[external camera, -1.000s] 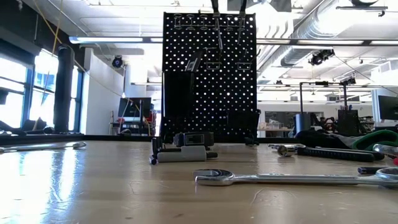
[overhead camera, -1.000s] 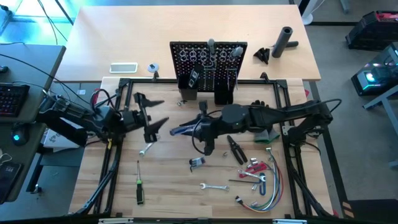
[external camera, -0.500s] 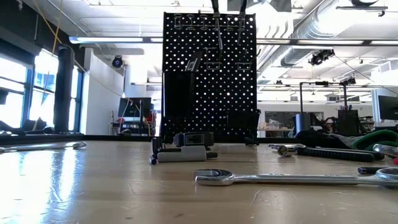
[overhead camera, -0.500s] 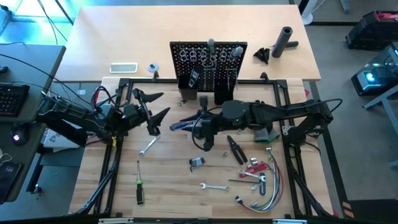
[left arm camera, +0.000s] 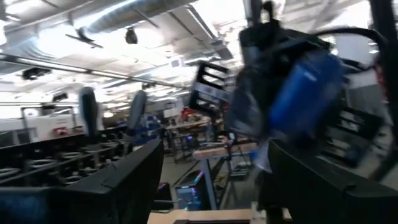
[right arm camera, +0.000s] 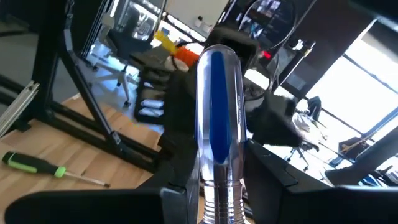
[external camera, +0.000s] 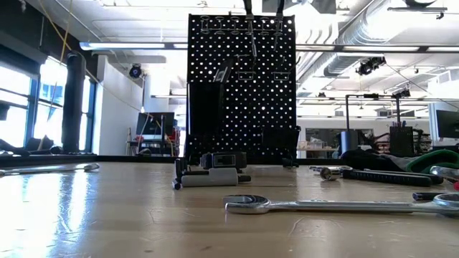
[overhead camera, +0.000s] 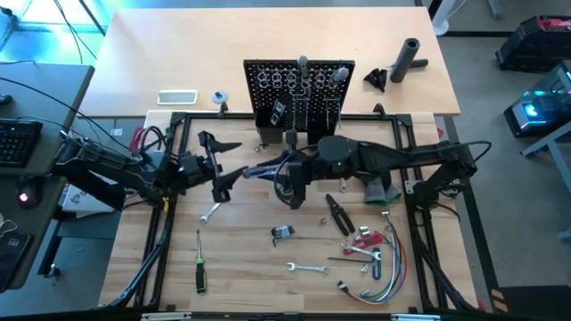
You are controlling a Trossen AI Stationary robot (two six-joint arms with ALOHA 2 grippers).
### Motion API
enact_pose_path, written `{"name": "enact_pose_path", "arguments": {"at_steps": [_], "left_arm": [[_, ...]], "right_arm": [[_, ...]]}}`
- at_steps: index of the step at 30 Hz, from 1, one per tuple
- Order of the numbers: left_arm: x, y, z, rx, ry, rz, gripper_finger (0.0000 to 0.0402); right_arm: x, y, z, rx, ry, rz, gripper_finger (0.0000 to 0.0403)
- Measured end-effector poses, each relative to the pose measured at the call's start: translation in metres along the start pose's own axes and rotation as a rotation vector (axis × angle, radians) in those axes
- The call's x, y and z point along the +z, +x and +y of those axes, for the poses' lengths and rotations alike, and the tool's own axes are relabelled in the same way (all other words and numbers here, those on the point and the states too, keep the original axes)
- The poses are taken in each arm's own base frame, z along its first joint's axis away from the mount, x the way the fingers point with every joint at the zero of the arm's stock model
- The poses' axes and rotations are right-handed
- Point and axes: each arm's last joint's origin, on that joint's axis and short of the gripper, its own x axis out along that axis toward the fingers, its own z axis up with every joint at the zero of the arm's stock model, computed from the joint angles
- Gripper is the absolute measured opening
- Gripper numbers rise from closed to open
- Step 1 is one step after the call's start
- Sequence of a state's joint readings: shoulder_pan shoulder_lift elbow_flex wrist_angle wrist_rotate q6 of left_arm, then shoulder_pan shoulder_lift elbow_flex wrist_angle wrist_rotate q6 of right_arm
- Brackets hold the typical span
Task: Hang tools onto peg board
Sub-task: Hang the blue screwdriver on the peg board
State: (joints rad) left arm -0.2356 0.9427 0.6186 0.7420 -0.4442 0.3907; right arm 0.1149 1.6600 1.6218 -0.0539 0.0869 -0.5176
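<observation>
My right gripper (overhead camera: pixel 278 171) is shut on a screwdriver with a blue and clear handle (overhead camera: pixel 257 171), held above the table in front of the black peg board (overhead camera: pixel 299 89). The handle points toward my left gripper (overhead camera: pixel 234 159), which stands open just short of the handle's free end and touches nothing. In the left wrist view the blue handle (left arm camera: pixel 305 93) shows blurred beyond my left fingers (left arm camera: pixel 124 180). Other tools lie on the table: a green-handled screwdriver (overhead camera: pixel 200 267), black pliers (overhead camera: pixel 337 214) and silver wrenches (overhead camera: pixel 211 212) (overhead camera: pixel 306 267). My right gripper pinches the screwdriver between its two fingers at the ribbed silver base of the handle (right arm camera: pixel 217 198). The fingers come level from the table's right side and lie along the tool. The handle (right arm camera: pixel 216 112) sticks out ahead of them, and the screwdriver is lifted clear of the table. The gripper hides the shaft.
The peg board (external camera: pixel 242 86) bears several hung tools near its top. A red-handled tool (overhead camera: pixel 366 242) and a bundle of coloured wires (overhead camera: pixel 385 267) lie near right. A small clamp-like part (overhead camera: pixel 283 233) lies mid-table. A black cylinder (overhead camera: pixel 409 58) stands beyond the board.
My right gripper has carried the blue-handled screwdriver toward the table's far edge and a little toward my left gripper. The tool has stayed level and clear of the table.
</observation>
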Motion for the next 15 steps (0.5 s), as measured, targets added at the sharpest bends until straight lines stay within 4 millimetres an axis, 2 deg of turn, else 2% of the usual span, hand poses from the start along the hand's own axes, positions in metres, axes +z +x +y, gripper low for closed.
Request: {"name": "enact_pose_path", "arguments": {"at_steps": [6,15], "left_arm": [[-0.005,0.006,-0.009,-0.087,-0.009,-0.048,0.0282],[-0.001,0.012,-0.005,-0.126,-0.062,-0.200,0.0282]], "right_arm": [[-0.003,0.001,-0.008,0.009,0.023,-0.019,0.0087],[-0.003,0.001,-0.011,0.042,0.027,-0.053,0.0087]]}}
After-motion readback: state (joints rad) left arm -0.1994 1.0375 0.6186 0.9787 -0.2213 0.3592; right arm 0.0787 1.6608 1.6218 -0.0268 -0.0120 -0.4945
